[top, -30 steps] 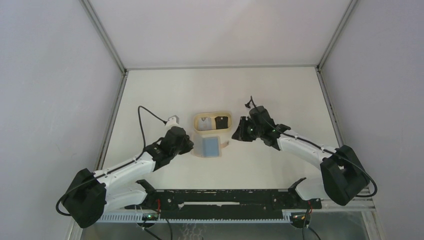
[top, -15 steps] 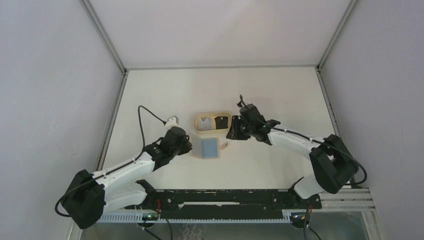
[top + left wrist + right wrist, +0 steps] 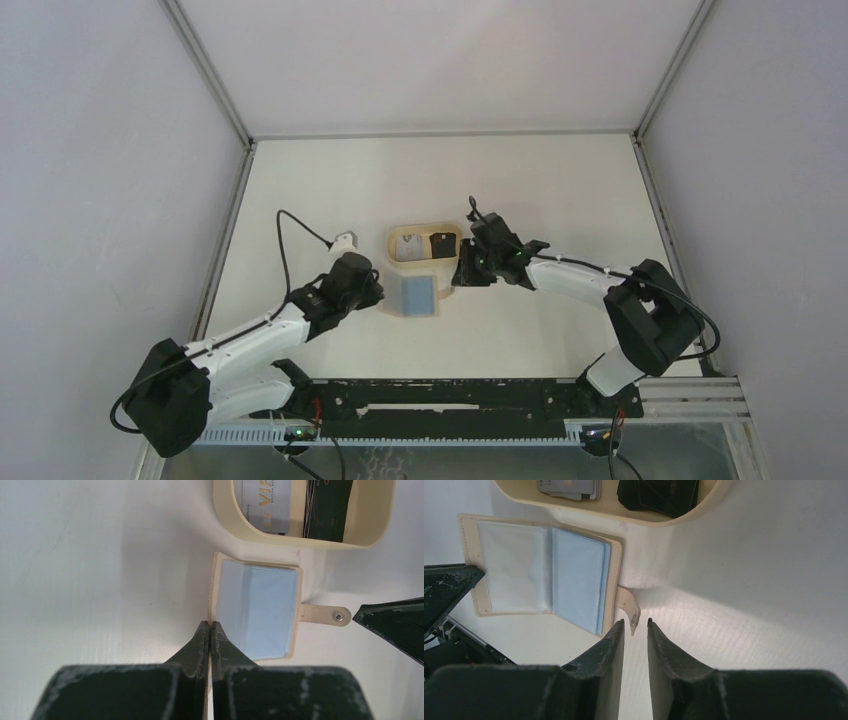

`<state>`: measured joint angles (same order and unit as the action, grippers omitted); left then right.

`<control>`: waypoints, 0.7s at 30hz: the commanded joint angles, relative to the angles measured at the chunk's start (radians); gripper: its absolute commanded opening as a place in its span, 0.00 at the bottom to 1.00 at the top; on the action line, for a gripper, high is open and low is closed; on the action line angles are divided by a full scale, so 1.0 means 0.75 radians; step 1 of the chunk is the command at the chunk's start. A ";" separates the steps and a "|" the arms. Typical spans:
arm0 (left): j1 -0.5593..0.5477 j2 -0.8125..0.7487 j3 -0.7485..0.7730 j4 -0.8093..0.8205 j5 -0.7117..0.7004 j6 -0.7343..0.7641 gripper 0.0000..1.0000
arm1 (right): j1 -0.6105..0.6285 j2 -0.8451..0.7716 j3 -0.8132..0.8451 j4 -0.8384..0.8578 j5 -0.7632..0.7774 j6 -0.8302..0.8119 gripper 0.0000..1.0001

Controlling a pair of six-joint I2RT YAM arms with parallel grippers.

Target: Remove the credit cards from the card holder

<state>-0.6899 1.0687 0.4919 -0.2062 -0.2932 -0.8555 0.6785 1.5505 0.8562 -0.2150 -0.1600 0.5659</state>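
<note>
card holder (image 3: 420, 296) open flat on worktop, frame centre, below tray (image 3: 392, 245) with cards (image 3: 265, 505) | left tool (image 3: 210, 624) shut, tip at holder's left edge | right tool (image 3: 635, 625) slightly open, snap tab (image 3: 630, 607) between tips

Pale grey walls (image 3: 100, 150) enclose a white table (image 3: 560, 190) on three sides.

We'd call the beige oval tray (image 3: 223, 510) smooth matt plastic. Inside it sit a glossy silver-grey card (image 3: 265, 505) and satin black cards (image 3: 327, 505). Beside the tray, the small tan fold-over card holder (image 3: 256, 605) looks like matt stitched faux leather, with shiny pale-blue plastic sleeves (image 3: 576, 575) and a metal snap stud (image 3: 339, 615). The white table (image 3: 100, 555) around the tray is matt, smooth.
</note>
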 commanded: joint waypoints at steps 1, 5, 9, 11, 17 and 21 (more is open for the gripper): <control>-0.007 0.004 0.076 0.008 -0.035 0.026 0.00 | 0.018 0.000 0.049 0.023 -0.007 0.000 0.31; -0.006 0.004 0.076 0.005 -0.036 0.026 0.00 | 0.019 0.024 0.049 0.031 -0.017 0.009 0.30; -0.006 0.003 0.074 -0.001 -0.040 0.026 0.00 | 0.024 0.041 0.049 0.032 -0.022 0.015 0.27; -0.006 0.003 0.074 -0.001 -0.041 0.026 0.00 | 0.024 0.046 0.049 0.031 -0.022 0.018 0.25; -0.007 0.004 0.076 -0.004 -0.039 0.026 0.00 | 0.022 0.040 0.049 0.029 -0.013 0.021 0.23; -0.005 0.007 0.078 -0.005 -0.037 0.028 0.00 | 0.020 0.039 0.049 0.031 -0.014 0.024 0.16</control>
<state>-0.6899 1.0733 0.4919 -0.2207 -0.3038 -0.8555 0.6895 1.5860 0.8577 -0.2131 -0.1692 0.5743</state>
